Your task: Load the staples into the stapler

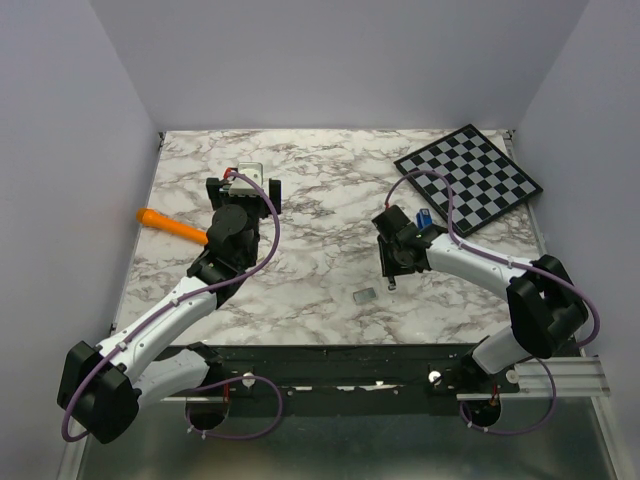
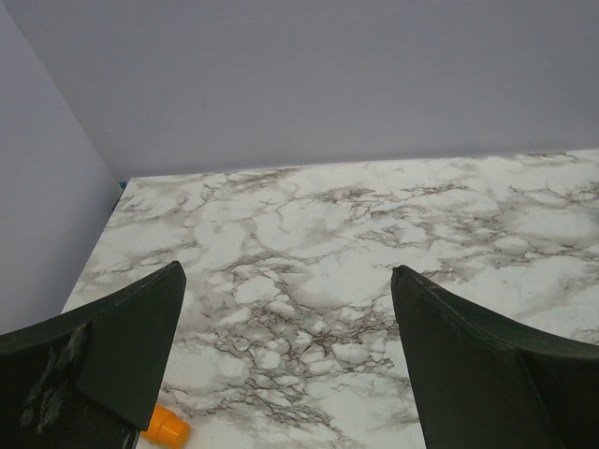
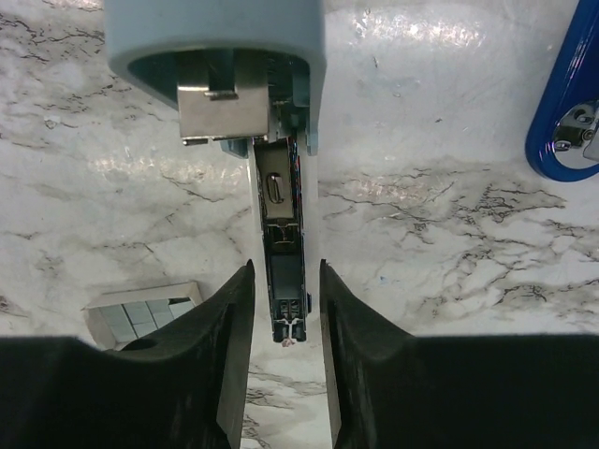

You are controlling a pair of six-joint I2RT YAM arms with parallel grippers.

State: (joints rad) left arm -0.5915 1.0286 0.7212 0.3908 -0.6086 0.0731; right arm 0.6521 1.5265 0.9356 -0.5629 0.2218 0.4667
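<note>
Left gripper (image 2: 285,374) stands wide open and empty, with the end of a thick orange rod showing below one finger. The staples (image 3: 140,313) lie flat on the table (image 3: 449,234) just left of the right gripper (image 3: 286,273). Its jaws are partly open astride the stapler (image 3: 215,47)'s metal channel, a sliver of gap each side, gripping nothing. The stapler's light blue top is ahead of the fingertips.
</note>
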